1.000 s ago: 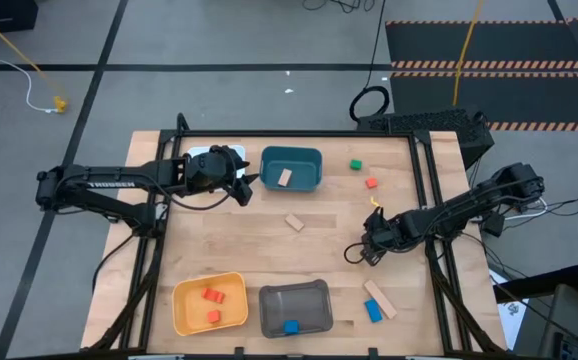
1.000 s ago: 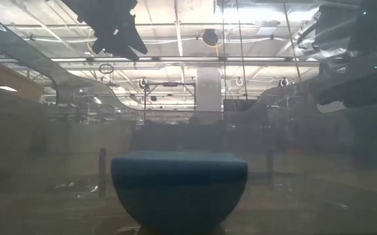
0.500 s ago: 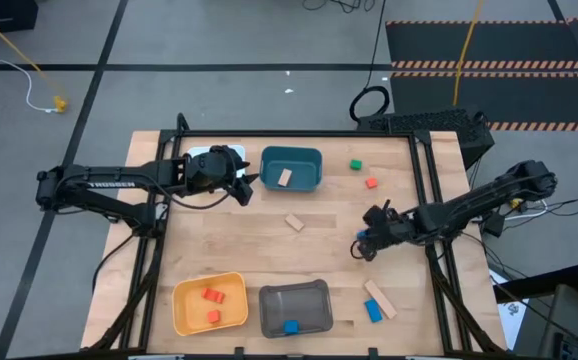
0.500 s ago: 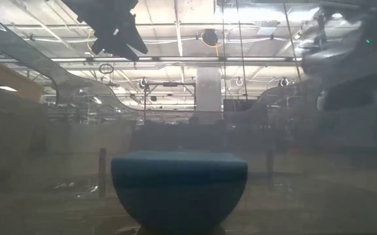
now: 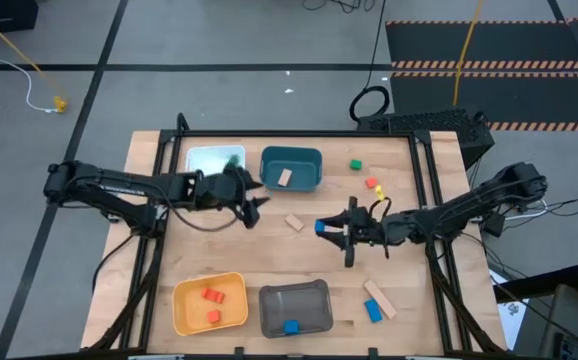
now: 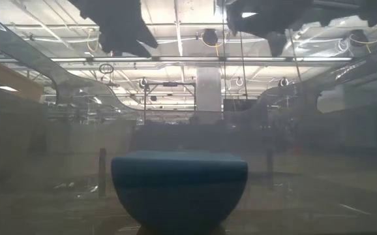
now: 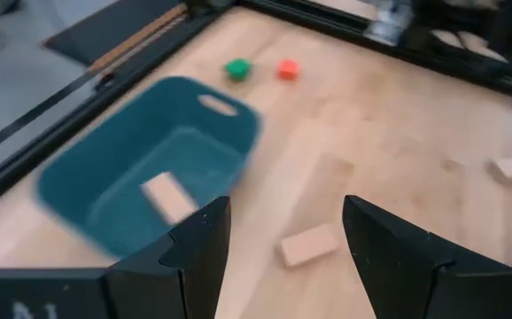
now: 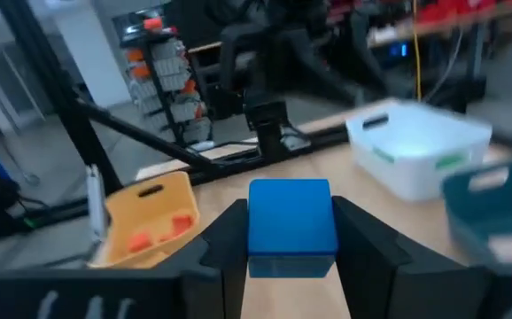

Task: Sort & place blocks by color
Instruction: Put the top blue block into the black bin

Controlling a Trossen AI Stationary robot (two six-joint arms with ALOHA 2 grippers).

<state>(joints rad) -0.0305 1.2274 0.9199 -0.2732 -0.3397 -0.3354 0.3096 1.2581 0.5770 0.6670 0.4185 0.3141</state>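
My right gripper (image 5: 327, 229) (image 8: 291, 232) hangs over the table's middle, shut on a blue block (image 5: 320, 228). My left gripper (image 5: 255, 206) (image 7: 286, 214) is open and raised, near the teal bin (image 5: 291, 168). A loose tan block (image 5: 294, 222) (image 7: 310, 245) lies flat on the table just beyond its fingers. Green (image 5: 355, 165) and red (image 5: 371, 183) blocks lie toward the far right. A tan bar (image 5: 379, 298) and another blue block (image 5: 373, 312) lie near the right front. The teal bin holds one tan block (image 7: 169, 197). My right gripper pinches the blue block by two opposite side faces (image 8: 291, 248), one finger on each. The fingers lie about level and point toward the table's left. The block is lifted clear of the table and sits square between them.
A yellow bin (image 5: 209, 303) with two red blocks and a grey bin (image 5: 294, 308) with a blue block stand along the near edge. A white bin (image 5: 215, 158) sits at the far left, next to the teal bin. A black frame runs round the table.
My right gripper has carried the blue block from the right side toward the table's middle, swinging its fingers to point left. My left gripper has moved off the white bin, toward the near edge and the loose tan block.
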